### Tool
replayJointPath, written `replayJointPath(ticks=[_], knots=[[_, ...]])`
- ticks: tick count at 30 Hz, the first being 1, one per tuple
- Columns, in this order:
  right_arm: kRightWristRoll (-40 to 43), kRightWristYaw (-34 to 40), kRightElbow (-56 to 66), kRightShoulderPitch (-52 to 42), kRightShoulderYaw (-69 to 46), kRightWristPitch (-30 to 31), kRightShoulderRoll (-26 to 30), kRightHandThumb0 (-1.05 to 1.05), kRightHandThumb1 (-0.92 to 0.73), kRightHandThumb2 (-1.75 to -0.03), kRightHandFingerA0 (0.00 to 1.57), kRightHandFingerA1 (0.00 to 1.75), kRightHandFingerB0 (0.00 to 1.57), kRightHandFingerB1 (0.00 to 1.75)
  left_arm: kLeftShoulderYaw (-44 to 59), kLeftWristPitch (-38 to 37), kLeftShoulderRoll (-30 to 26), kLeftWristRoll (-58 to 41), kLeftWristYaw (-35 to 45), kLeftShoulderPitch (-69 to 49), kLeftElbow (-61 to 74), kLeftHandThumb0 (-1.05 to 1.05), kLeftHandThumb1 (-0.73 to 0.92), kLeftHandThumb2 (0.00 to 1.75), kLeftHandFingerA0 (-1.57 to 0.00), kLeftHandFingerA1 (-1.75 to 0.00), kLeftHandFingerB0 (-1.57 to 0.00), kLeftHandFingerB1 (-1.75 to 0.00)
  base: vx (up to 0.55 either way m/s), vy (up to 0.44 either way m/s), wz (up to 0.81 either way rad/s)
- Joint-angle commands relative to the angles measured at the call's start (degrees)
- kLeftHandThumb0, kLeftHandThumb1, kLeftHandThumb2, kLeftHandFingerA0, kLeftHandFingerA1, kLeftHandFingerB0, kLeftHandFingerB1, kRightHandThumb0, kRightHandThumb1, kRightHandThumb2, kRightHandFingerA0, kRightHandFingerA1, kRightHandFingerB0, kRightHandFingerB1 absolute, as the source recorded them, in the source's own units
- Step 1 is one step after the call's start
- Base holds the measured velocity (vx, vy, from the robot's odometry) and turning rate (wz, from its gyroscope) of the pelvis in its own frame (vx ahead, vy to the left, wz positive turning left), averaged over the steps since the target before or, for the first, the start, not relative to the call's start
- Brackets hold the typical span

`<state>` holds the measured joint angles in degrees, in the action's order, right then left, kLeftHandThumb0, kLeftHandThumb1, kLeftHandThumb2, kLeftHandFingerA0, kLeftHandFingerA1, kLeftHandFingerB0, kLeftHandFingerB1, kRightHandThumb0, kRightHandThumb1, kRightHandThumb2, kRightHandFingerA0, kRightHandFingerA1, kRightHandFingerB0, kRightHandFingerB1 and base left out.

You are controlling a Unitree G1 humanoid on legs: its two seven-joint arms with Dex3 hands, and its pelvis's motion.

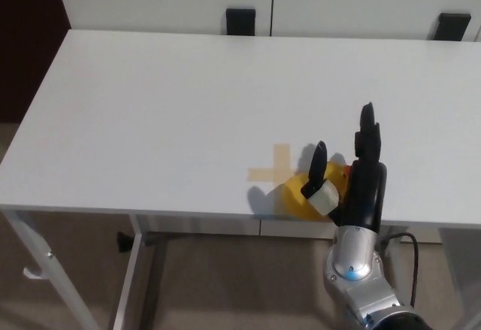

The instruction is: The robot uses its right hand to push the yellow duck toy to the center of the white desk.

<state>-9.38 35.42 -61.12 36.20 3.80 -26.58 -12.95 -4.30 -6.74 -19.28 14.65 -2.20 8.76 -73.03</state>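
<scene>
While touching the fingers [367, 146], yellow duck toy [304, 195] sits left.

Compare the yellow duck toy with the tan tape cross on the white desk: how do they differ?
The yellow duck toy is bright yellow, rounded and raised; the tan tape cross is pale tan and lies flat. The duck toy sits at the desk's near edge, partly hidden behind the black right hand; the tape cross is partly covered by the duck, farther in and to the duck's left. Both rest on the white desk.
</scene>
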Motion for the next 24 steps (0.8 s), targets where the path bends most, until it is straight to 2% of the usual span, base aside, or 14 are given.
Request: replayJointPath(ticks=[1,5,6,8,9,11,12,20,24], knots=[[3.5,-6.8,-0.2,0.8,-0.1,3.0,-8.0,-1.01,-0.83,-1.11,0.0,0.09,0.0,0.0,-1.0,-0.5,0.2,0.8,-0.3,0.7,-0.4,0.1,-0.15,0.89,-1.41,-1.25,-1.39,-1.22,0.0,0.0,0.0],[4.6,-8.3,0.2,0.4,-0.3,3.2,-8.6,-1.01,-0.83,-1.11,0.0,0.09,0.0,0.0,-1.0,-0.2,0.3,0.6,-0.1,1.0,-0.5,0.1,-0.15,0.89,-1.41,-1.25,-1.39,-1.22,0.0,0.0,0.0],[4.7,-8.6,0.3,0.2,-0.2,3.3,-8.7,-1.0,-0.83,-1.1,0.0,0.11,0.0,0.0,-1.0,-0.3,0.4,0.4,0.0,0.9,-0.4,0.37,-0.48,1.68,-1.51,-0.89,-1.53,-0.9,0.0,0.0,0.0],[4.8,-8.9,0.3,0.1,-0.1,3.4,-8.8,-1.0,-0.83,-1.1,0.0,0.11,0.0,0.0,-0.9,-0.4,0.4,0.3,0.1,0.9,-0.4,0.37,-0.48,1.68,-1.51,-0.89,-1.53,-0.9,0.0,0.0,0.0],[4.9,-9.3,0.0,-0.4,0.1,3.6,-9.2,-0.96,-0.82,-1.1,0.0,0.08,0.0,0.0,-0.7,0.1,0.8,-0.1,0.4,1.2,-0.4,0.46,-0.53,1.71,-1.48,-0.98,-1.51,-0.96,0.0,0.0,0.0],[5.0,-9.5,-0.1,-0.6,0.3,3.7,-9.2,-0.96,-0.82,-1.1,0.0,0.08,0.0,0.0,-0.6,0.3,0.9,-0.2,0.5,1.3,-0.5,0.46,-0.53,1.71,-1.48,-0.98,-1.51,-0.96,0.0,0.0,0.0],[5.0,-9.6,-0.2,-0.7,0.4,3.5,-9.4,-0.96,-0.82,-1.08,0.0,0.06,0.0,0.01,-0.8,0.0,0.9,0.0,0.5,1.3,-0.4,0.38,-0.46,1.62,-1.57,-0.83,-1.57,-0.84,0.0,0.0,0.0],[5.8,-11.4,-0.3,0.8,0.3,4.4,-9.3,-0.95,-0.82,-1.09,0.0,0.09,0.0,0.0,-1.4,0.2,1.5,0.3,1.1,1.7,-0.1,0.41,-0.43,1.7,-1.49,-0.87,-1.54,-0.87,0.0,0.0,0.0],[6.4,-12.4,-0.1,1.7,0.1,5.3,-9.4,-0.95,-0.83,-1.1,0.0,0.08,0.0,0.0,-1.6,0.0,1.6,0.4,1.2,1.9,-0.1,0.41,-0.45,1.67,-1.47,-0.84,-1.52,-0.85,0.0,0.0,0.0]])
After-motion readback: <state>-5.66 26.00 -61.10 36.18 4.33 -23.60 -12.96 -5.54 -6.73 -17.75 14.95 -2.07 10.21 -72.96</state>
